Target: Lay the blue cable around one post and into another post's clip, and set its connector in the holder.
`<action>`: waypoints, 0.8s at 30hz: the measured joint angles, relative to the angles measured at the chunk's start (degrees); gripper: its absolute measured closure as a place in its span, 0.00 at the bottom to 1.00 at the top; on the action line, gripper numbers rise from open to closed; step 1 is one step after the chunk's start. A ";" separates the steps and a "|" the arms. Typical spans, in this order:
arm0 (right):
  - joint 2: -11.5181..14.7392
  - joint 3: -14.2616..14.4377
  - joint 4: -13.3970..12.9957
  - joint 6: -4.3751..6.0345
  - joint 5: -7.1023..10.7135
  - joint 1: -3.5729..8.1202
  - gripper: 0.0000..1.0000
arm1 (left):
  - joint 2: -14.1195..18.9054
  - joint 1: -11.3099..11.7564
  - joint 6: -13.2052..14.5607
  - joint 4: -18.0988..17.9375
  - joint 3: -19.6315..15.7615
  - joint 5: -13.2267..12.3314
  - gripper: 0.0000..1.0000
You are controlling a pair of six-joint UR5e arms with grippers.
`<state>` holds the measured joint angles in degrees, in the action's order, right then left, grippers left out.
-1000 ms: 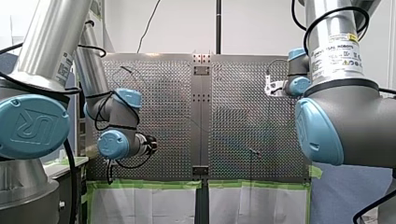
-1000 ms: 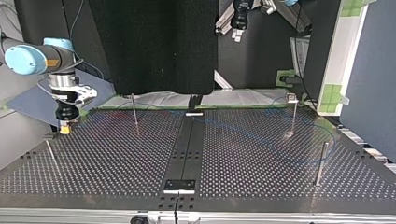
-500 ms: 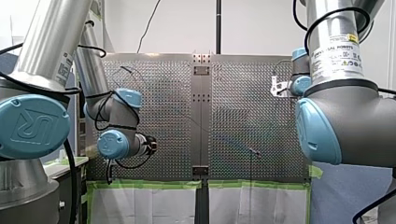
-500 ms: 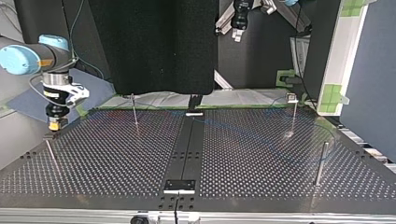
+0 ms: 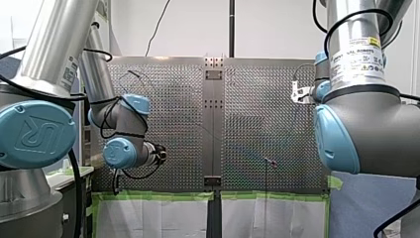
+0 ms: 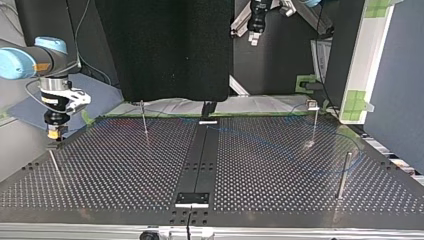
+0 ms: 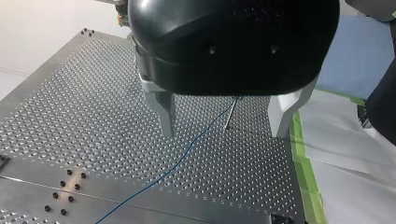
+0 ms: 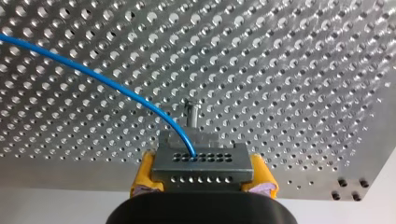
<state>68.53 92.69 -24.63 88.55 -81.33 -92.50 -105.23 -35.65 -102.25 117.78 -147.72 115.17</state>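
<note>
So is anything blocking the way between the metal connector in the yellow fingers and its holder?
Nothing visible does. The grey perforated metal connector, clamped in my right gripper, sits just before the small grey metal holder; the thin blue cable arcs off sideways.

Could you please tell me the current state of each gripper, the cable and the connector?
Left gripper: open, nothing between its fingers.
Right gripper: shut on the connector.
Connector: gripped between yellow pads.
Blue cable: one end in the connector, the rest trailing over the table.
</note>
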 joint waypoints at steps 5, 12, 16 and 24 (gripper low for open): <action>-0.13 -0.04 -0.56 0.55 2.14 1.44 1.00 | 0.00 0.38 0.25 0.20 0.04 -0.21 0.02; -0.87 -0.51 -0.61 1.04 5.28 2.75 1.00 | -0.01 0.90 0.72 0.65 0.08 -0.39 0.02; -1.13 -0.63 -0.71 1.30 6.32 3.26 1.00 | 0.00 1.14 0.76 0.73 0.09 -0.80 0.02; -1.50 -1.67 -0.43 1.85 8.42 4.18 1.00 | 0.00 1.47 1.03 1.36 0.09 -0.96 0.02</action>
<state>67.03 91.02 -25.06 90.40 -72.91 -88.32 -105.24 -34.18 -101.22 119.13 -147.64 114.21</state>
